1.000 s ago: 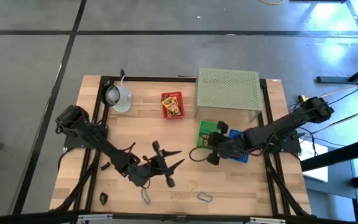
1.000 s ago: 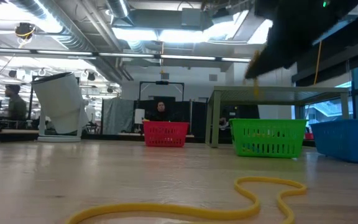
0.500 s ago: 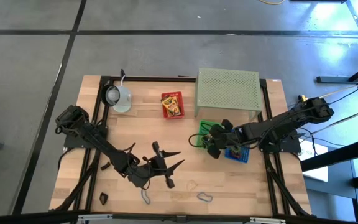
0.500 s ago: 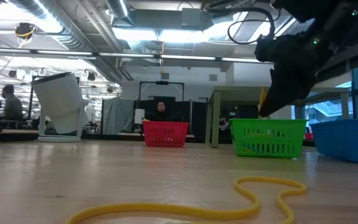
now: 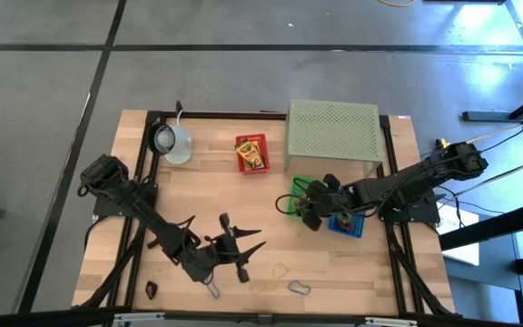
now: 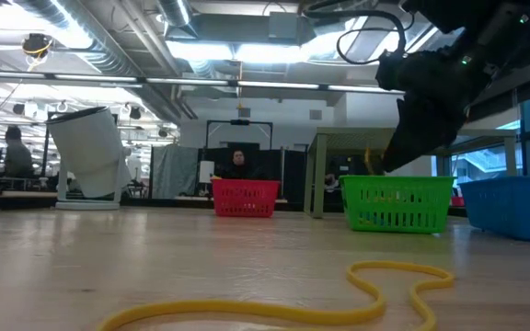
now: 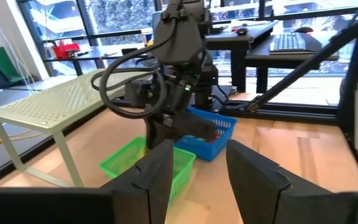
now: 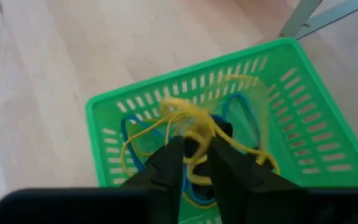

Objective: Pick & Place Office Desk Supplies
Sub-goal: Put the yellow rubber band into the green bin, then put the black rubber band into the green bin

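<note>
My right gripper [image 8: 194,163] hangs over the green basket [image 8: 291,106], pointing steeply down, its fingers a little apart. A tangle of yellow loops [image 8: 188,121] sits just past the fingertips, above blue loops in the basket. In the high view this gripper [image 5: 310,214] is at the basket's [image 5: 295,187] near side. My left gripper [image 7: 197,180] stands open and empty over the table's near part [image 5: 241,247], pointing toward the right arm. More loops [image 5: 298,287] and a dark clip [image 5: 152,288] lie by the near edge. A yellow box [image 5: 251,153] lies in a red basket. My right gripper has a strand of the yellow tangle [image 8: 196,153] running through the gap between its fingertips. The fingers come from above, slanting down into the basket. I cannot tell whether either finger touches the strand.
A blue basket [image 5: 348,225] stands right of the green one, under the right arm. The pale green perforated stand [image 5: 331,132] is at the far right, a pale mug [image 5: 172,141] at the far left. A long yellow loop [image 6: 375,285] lies close to the low camera.
My right gripper has moved toward the far edge and down, from beside the green basket's near left corner to above the basket, carrying the yellow loops along, and has rolled a little. In the last half second it has begun to open, hardly moving otherwise.
</note>
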Controlling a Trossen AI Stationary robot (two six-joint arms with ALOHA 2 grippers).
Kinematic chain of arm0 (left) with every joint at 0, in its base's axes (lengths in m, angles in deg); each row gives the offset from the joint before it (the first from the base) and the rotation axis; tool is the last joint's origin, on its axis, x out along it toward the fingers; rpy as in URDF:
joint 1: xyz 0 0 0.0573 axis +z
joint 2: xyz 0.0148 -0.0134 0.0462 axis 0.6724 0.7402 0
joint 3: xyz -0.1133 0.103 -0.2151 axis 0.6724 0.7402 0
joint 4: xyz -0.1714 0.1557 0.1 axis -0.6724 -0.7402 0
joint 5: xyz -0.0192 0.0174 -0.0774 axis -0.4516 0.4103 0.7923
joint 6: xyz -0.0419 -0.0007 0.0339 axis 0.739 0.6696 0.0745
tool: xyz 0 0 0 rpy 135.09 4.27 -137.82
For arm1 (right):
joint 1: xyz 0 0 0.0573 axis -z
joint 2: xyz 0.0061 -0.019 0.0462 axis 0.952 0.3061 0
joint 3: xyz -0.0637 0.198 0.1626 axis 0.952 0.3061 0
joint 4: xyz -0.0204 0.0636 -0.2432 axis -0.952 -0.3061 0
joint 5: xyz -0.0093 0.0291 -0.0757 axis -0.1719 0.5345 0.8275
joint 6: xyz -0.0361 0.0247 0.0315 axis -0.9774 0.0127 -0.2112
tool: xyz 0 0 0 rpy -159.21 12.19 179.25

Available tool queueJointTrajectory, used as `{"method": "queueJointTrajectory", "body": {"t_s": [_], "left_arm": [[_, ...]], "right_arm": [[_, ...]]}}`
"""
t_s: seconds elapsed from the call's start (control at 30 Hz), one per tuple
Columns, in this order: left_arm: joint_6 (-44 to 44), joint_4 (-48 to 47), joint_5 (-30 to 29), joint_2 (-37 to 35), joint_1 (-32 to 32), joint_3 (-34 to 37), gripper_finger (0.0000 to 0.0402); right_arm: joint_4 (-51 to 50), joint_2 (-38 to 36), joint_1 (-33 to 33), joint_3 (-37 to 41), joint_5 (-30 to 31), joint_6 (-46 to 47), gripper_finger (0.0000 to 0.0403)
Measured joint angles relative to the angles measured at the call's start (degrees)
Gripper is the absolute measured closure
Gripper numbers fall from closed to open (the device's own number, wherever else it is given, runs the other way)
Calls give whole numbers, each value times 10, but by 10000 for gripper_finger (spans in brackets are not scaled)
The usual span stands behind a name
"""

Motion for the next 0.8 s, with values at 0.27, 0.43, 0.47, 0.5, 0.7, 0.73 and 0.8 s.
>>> {"method": "queueJointTrajectory", "body": {"t_s": [0.27,0.43,0.47,0.5,0.7,0.73,0.8], "left_arm": [[49,-27,0,0,-35,0,258],[136,-115,-2,0,-60,0,258],[158,-141,-3,0,-65,0,258],[183,-171,-3,0,-70,0,258],[465,-421,57,-17,-82,0,258],[524,-474,84,-21,-81,0,258],[641,-575,151,-28,-78,0,258]], "right_arm": [[0,0,0,0,24,6,251],[0,0,0,0,24,9,210],[0,0,0,0,24,9,204],[0,0,0,0,24,9,198],[0,0,0,0,24,13,175],[0,0,0,0,24,14,174],[0,0,0,0,24,14,172]]}}
